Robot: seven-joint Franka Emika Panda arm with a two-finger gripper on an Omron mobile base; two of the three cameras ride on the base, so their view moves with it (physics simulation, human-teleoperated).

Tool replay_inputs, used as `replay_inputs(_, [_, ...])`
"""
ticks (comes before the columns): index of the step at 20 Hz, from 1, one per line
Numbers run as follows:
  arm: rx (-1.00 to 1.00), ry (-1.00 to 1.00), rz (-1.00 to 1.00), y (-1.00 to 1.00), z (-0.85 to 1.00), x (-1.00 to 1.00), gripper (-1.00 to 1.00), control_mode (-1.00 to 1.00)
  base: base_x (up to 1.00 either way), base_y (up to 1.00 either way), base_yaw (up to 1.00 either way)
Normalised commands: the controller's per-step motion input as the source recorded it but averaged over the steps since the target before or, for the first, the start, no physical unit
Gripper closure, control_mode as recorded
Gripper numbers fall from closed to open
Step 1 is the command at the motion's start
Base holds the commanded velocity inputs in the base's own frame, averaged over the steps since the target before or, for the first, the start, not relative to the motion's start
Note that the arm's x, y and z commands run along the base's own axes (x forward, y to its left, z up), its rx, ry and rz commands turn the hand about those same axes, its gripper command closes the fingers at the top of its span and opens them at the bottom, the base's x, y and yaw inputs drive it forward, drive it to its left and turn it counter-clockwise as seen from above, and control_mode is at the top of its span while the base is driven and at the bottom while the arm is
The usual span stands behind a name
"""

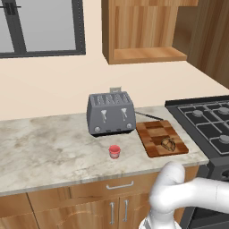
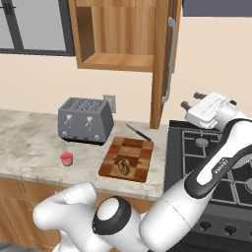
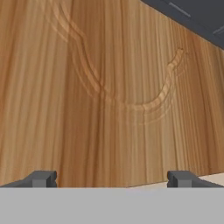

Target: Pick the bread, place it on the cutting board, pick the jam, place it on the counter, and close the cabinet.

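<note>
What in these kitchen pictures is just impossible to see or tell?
- Cabinet: its top is cut off by the frame edge in both base views.
- Gripper: in the left base view the fingers are out of frame, so the gap is unclear there; the hand view shows the tips wide apart.
- Jam: too small in both base views to read any label.
- Bread on the cutting board: too small for detail.
</note>
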Motion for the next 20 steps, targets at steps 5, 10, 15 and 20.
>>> replay_inputs(5, [0.00, 0.00, 0.05, 0.08, 0.00, 0.03, -1.00, -1.00, 0.00, 0.00, 0.00])
replay_inputs(10, [0.00, 0.00, 0.00, 0.27, 0.00, 0.00, -1.00, -1.00, 0.00, 0.00, 0.00])
replay_inputs(15, [0.00, 0.00, 0.00, 0.28, 0.00, 0.00, -1.00, -1.00, 0.00, 0.00, 0.00])
replay_inputs(20, [0.00, 0.00, 0.00, 0.25, 0.00, 0.00, -1.00, -1.00, 0.00, 0.00, 0.00])
